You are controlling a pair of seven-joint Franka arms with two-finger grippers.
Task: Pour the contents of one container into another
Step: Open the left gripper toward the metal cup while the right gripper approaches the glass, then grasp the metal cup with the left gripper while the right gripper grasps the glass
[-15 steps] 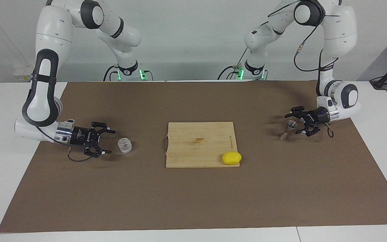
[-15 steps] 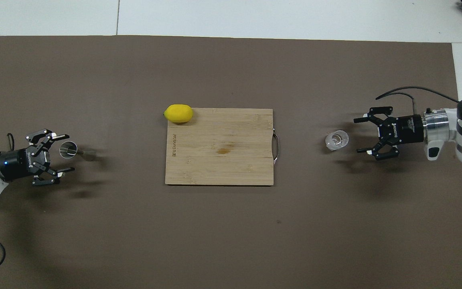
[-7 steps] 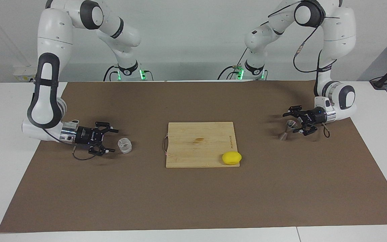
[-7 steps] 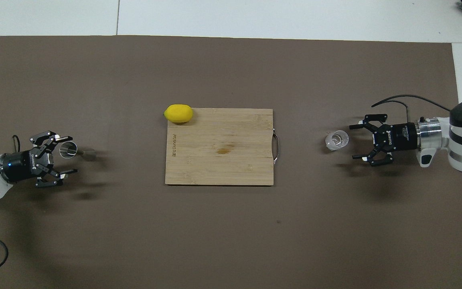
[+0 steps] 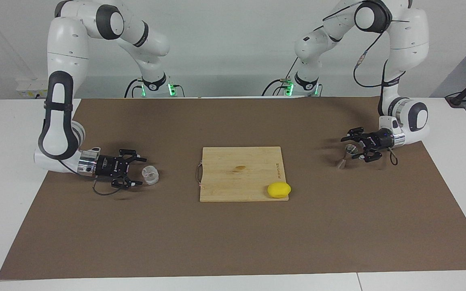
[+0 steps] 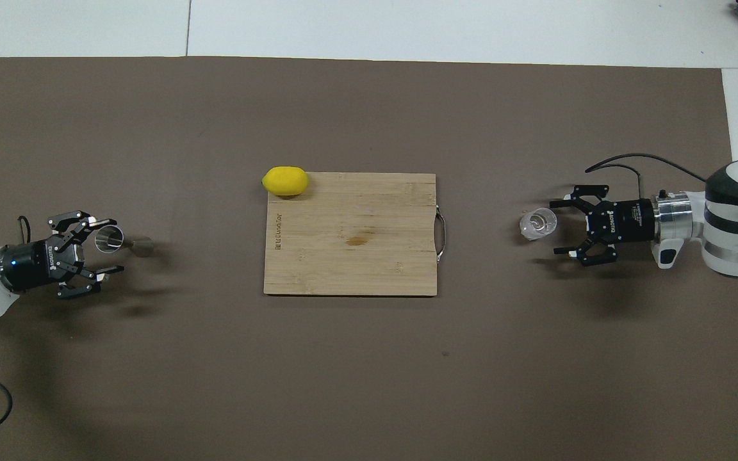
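- The brown mat (image 5: 233, 242) covers nearly the whole table, and every other thing lies on it; I judge it is there to give one plain working surface
- The wooden cutting board (image 5: 237, 178) lies at the middle of the mat, and I take it as the landmark: it divides the two containers, one to each arm, so neither arm has to cross over to make its first pick
- The right gripper (image 5: 130, 170) lies low and level toward the right arm's end of the table from the board, its jaws spread wide, with the glass tumbler (image 5: 150, 174) just before its fingertips and not yet between them (a side approach suits a short, thick-walled glass)
- The left gripper (image 5: 357, 146) lies level toward the left arm's end from the board, its fingers either side of the upper cone of the steel jigger (image 5: 348, 154); they look apart, and I cannot tell whether they touch the metal
- The jigger appears to stand on the mat, so I judge the grasp is only being made
- The lemon (image 5: 279, 190) rests on the board's corner away from the robots, toward the left arm's end, clear of both reaches, and plays no part in the pouring
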